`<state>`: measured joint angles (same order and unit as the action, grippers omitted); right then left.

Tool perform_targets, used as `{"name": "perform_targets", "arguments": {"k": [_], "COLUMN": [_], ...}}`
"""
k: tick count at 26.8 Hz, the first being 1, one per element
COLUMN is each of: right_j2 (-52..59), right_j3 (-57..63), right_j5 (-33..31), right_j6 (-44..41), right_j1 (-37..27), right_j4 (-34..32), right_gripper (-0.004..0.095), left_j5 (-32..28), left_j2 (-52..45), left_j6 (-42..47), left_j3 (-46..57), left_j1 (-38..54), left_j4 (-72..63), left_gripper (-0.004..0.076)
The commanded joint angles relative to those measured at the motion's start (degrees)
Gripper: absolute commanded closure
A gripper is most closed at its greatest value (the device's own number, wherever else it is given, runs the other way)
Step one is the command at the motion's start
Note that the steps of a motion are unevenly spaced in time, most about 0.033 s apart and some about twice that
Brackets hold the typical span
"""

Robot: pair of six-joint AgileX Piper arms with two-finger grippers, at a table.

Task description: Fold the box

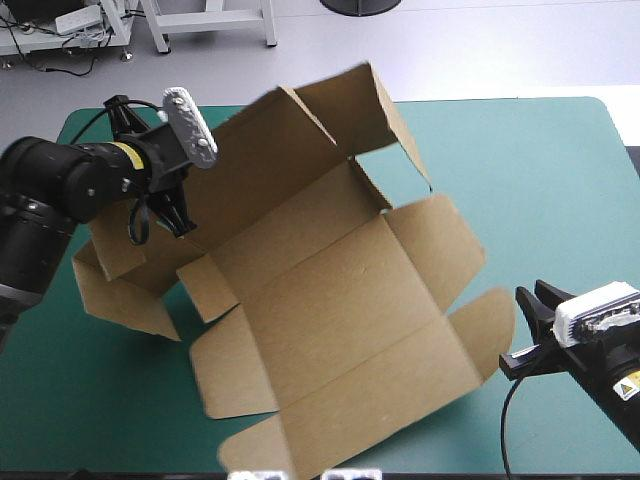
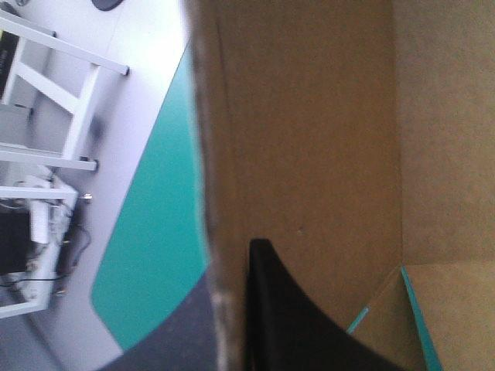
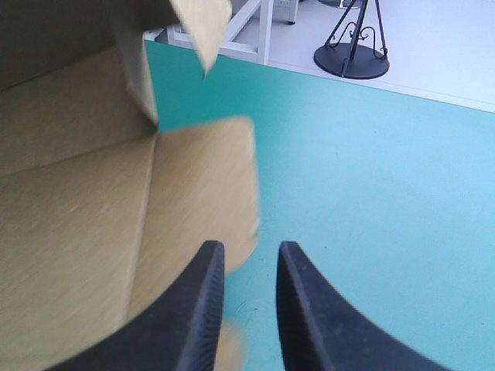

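Box (image 1: 330, 330) hardly started: an open sheet, tilted up.
Left pincer (image 1: 172, 218), upper left, pinches its panel; right pincer (image 3: 249, 247) slightly spread, empty; walls untucked.

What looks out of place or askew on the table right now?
The box sits askew: the left gripper pinches its left wall and holds that side tilted up off the teal-green cover, flaps splayed unevenly. The right gripper is open beside a right flap, not gripping it. No tears visible.
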<state>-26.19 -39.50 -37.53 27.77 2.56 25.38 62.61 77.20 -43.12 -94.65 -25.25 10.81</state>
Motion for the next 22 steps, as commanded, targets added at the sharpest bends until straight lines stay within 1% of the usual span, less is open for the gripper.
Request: {"name": "perform_targets", "arguments": {"k": [1,2,3,5,8,11,15,19,22], "right_j2": [-0.6,-0.6,-0.6,-0.6,-0.9,-2.0,-4.1,-7.4,-11.1], "right_j3": [-3.8,-4.5,-5.6,-7.1,-8.4,-9.0,-9.2,-10.0,-13.1], "right_j5": [3.7,3.7,3.7,3.3,2.5,1.9,1.3,3.2,3.2], "right_j6": [-1.2,-2.0,-3.0,-4.5,-4.8,-5.7,-7.8,-8.2,-8.2], "right_j1": [0.1,0.1,0.1,0.1,0.1,0.1,0.1,0.1,0.1], "right_j4": [0.4,-0.6,-2.3,-3.9,-4.7,-5.8,-8.9,-9.1,-9.6], "right_gripper": [0.0675,0.0675,0.0675,0.0675,0.0675,0.0675,0.0675,0.0675,0.0675], "left_j5": [-3.1,-2.7,-2.5,-2.1,-2.3,-2.5,-4.8,-11.4,-13.9], "left_j2": [-1.1,-0.7,-0.1,0.7,1.6,2.8,4.1,4.5,4.5], "left_j6": [5.5,6.4,9.6,12.6,17.7,22.4,28.2,32.9,34.1], "left_j3": [-1.5,-1.5,-1.5,-1.3,0.2,2.2,5.7,9.7,12.5], "left_j1": [-11.0,-14.1,-18.5,-22.9,-26.3,-28.2,-28.7,-28.7,-28.7], "left_j4": [17.2,20.6,24.3,27.7,33.0,37.9,40.3,40.8,40.8], "left_gripper": [0.0727,0.0727,0.0727,0.0727,0.0727,0.0727,0.0727,0.0727,0.0727]}}
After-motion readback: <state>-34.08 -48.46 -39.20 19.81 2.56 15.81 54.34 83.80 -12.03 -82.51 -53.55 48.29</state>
